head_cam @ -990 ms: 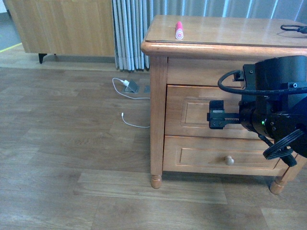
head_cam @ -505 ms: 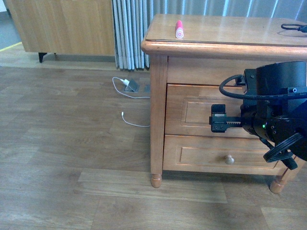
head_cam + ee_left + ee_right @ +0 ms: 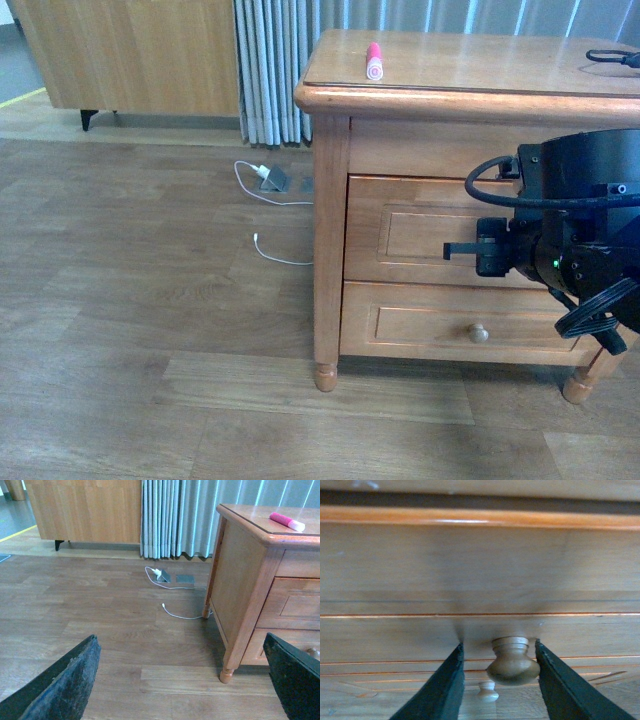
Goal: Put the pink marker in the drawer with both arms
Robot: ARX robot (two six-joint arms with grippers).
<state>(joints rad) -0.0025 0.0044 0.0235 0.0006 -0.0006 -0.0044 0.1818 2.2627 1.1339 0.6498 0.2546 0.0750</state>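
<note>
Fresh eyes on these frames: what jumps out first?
The bright pink marker lies on top of the dresser, near its front left corner. Lower right, the bulky black right arm hangs in front of the shut top drawer. The right wrist view shows the right gripper open, one jaw on either side of the drawer's round knob.

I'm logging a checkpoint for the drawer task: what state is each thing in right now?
Short bright pink marker: lying on its side on the dresser top, not held.
Top honey-wood drawer: shut.
Lower honey-wood drawer: shut.
Right black gripper: open, jaws either side of the top drawer's round pale knob.
Left black gripper: open, empty.
</note>
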